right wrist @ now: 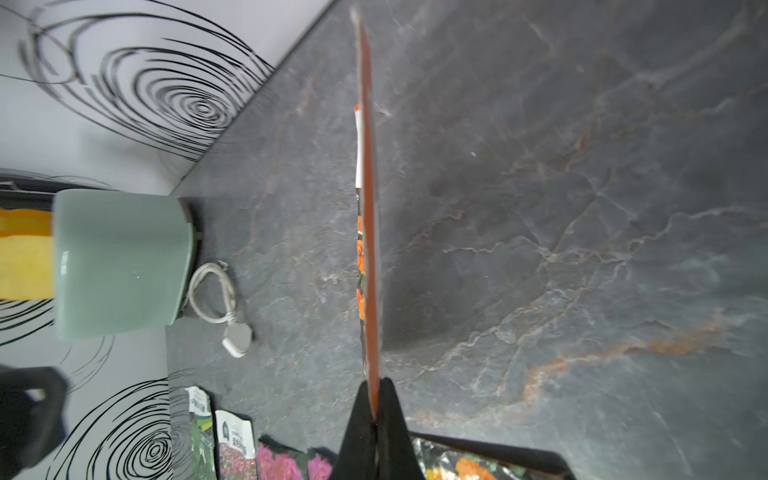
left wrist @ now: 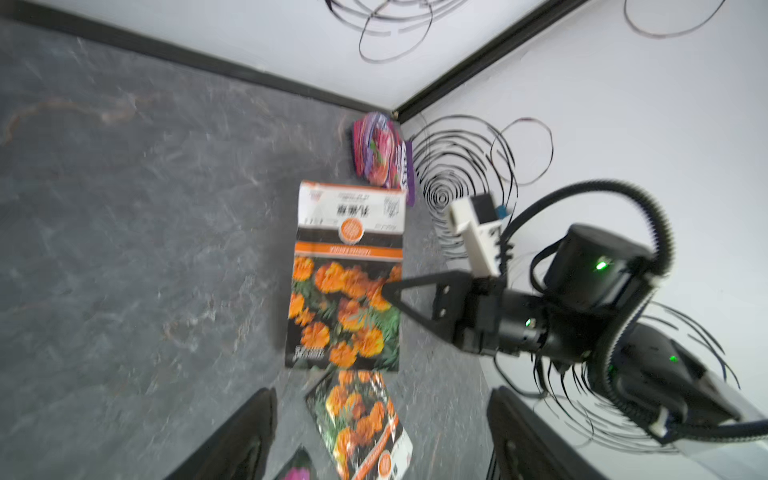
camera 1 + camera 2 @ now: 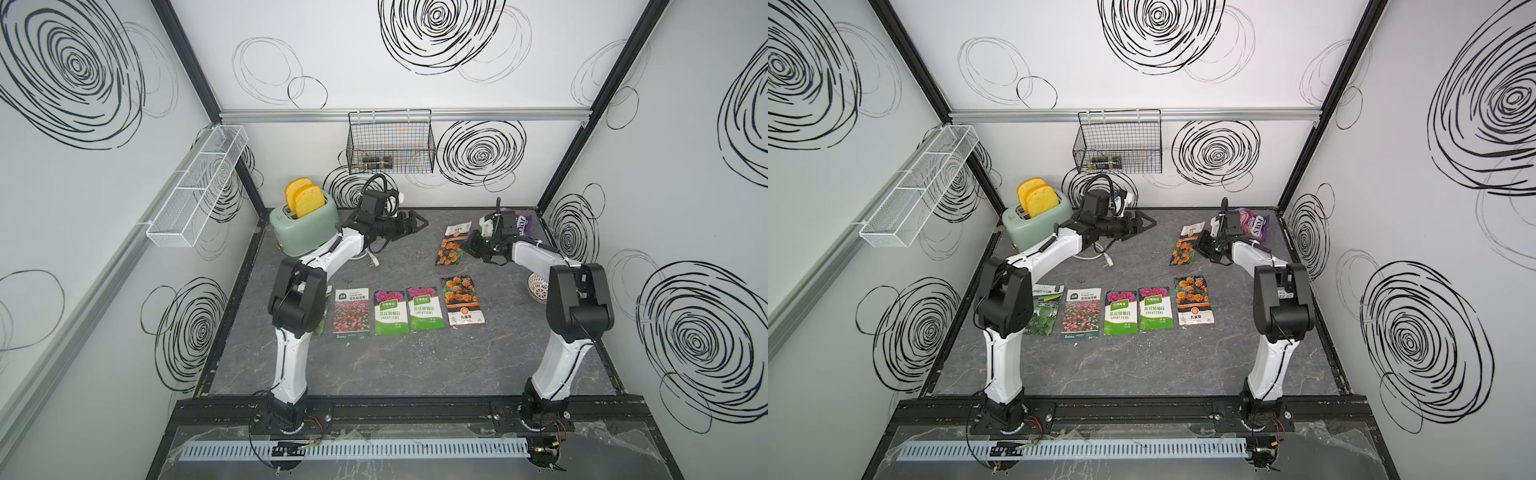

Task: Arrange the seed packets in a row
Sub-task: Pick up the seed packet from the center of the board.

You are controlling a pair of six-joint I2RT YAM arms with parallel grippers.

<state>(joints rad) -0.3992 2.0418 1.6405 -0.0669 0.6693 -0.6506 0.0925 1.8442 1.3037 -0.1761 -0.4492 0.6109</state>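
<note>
The flat orange marigold seed packet (image 3: 1185, 246), clamped by one edge in my right jaws, hangs over the far right of the grey marble-look tabletop (image 3: 1142, 365), behind the row of five other flower-photo packets (image 3: 1121, 311), while my left jaws stand apart beside the mint-green toaster (image 3: 1038, 224).

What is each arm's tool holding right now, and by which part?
The right tool pinches an orange marigold seed packet by one long side edge. The left tool is open and holds nothing.
</note>
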